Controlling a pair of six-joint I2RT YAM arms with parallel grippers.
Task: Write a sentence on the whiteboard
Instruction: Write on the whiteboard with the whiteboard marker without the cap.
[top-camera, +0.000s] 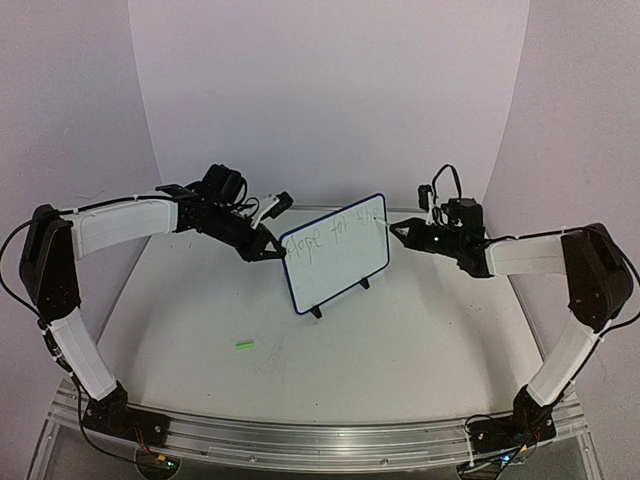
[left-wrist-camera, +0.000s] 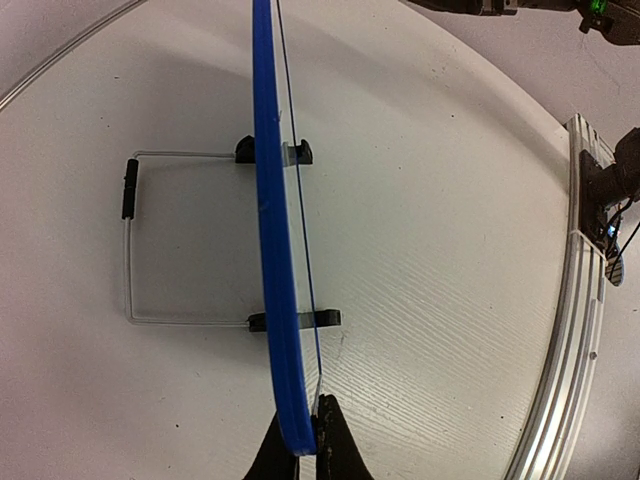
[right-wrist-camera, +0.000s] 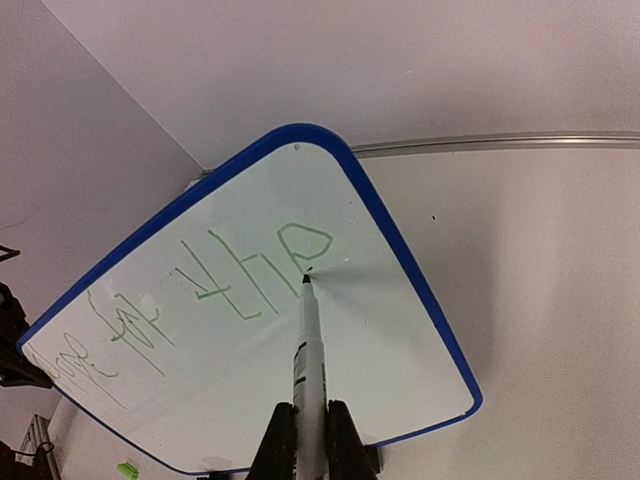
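Observation:
The whiteboard (top-camera: 340, 262) stands upright on its wire stand (left-wrist-camera: 130, 240) in the middle of the table, with green handwriting across its upper part. My left gripper (top-camera: 277, 249) is shut on the board's left edge, and the blue rim (left-wrist-camera: 268, 250) runs edge-on between its fingers (left-wrist-camera: 337, 450). My right gripper (right-wrist-camera: 308, 440) is shut on a white marker (right-wrist-camera: 309, 350). The marker's dark tip touches the whiteboard (right-wrist-camera: 390, 350) just beside the last green letter, near the board's upper right corner. In the top view the right gripper (top-camera: 398, 228) sits at that corner.
A small green marker cap (top-camera: 244, 346) lies on the table in front of the board, left of centre, and also shows as the cap (right-wrist-camera: 127, 468) low in the right wrist view. The metal rail (top-camera: 320, 440) runs along the near edge. White walls curve round the back.

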